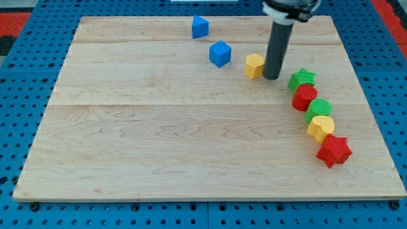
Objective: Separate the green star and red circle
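Clawless dark rod's tip (272, 77), left of touching green plastic star (303, 79) and red plastic circle (304, 97), should wedge between them.

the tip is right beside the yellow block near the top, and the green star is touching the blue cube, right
Not quite. In the camera view my tip is beside the yellow block, but the green star touches the red circle, not the blue cube.

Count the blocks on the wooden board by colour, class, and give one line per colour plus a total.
Blue: 2, a triangular block and a cube
Yellow: 2, a hexagon and a heart
Green: 2, a star and a round block
Red: 2, a circle and a star
Total: 8
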`<state>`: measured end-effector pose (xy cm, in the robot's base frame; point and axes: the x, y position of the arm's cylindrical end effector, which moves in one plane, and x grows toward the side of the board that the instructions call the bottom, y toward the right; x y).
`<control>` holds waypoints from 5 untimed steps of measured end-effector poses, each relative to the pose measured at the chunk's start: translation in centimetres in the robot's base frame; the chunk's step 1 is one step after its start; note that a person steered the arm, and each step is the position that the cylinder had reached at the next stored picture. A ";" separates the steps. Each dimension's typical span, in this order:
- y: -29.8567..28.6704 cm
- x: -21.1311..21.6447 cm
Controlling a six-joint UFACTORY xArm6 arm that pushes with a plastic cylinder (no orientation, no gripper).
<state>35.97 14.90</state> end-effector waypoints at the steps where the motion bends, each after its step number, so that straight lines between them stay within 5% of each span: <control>1: 1.8 -5.1; 3: -5.8 -0.5; 4: 2.8 -5.0; 5: 10.7 -4.3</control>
<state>31.68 25.61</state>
